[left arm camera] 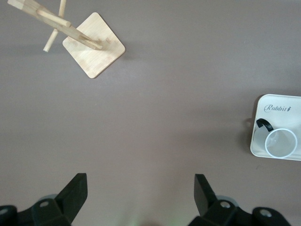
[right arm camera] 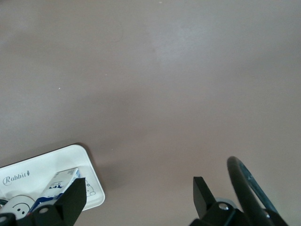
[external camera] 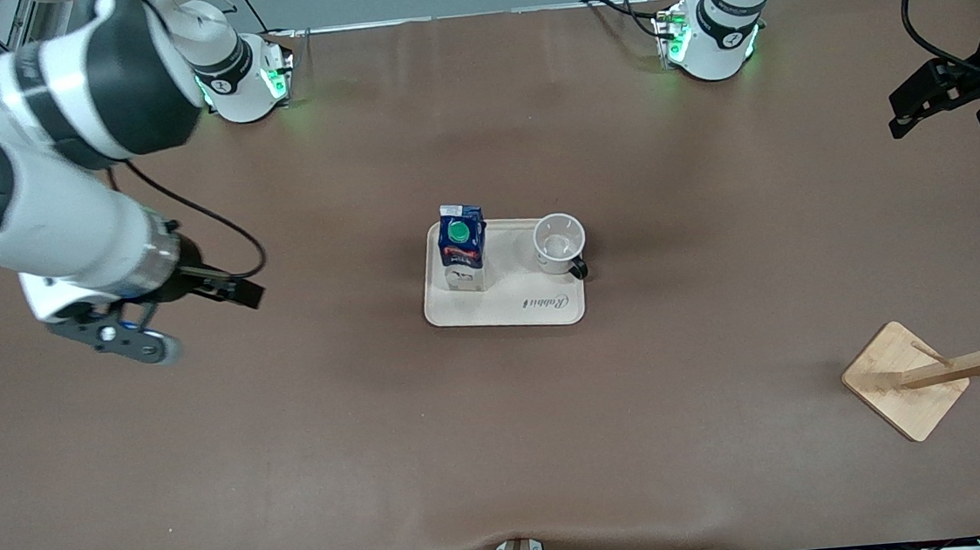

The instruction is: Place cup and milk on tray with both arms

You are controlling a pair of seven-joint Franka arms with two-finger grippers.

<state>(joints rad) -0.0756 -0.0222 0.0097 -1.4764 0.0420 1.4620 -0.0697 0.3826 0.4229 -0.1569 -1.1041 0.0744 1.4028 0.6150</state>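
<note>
The right hand [external camera: 233,288] is hanging over the counter [external camera: 292,430] toward the right arm's end from the tray [external camera: 506,309], fingers apart, holding nothing. The milk [external camera: 462,246] and cup [external camera: 559,239] are standing on the tray. The left hand [external camera: 935,96] is hanging toward the left arm's end from the tray, fingers apart.

Even, diffuse overhead light, moderately bright, no hard glare. The matte brown table surface [external camera: 292,430] shows soft blotchy shading. The small white mug [external camera: 559,239] and dark-blue gable-top carton [external camera: 462,246] cast faint short shadows. Green base lights tint nearby table. Wrist views slightly soft, near fingers blurred.
</note>
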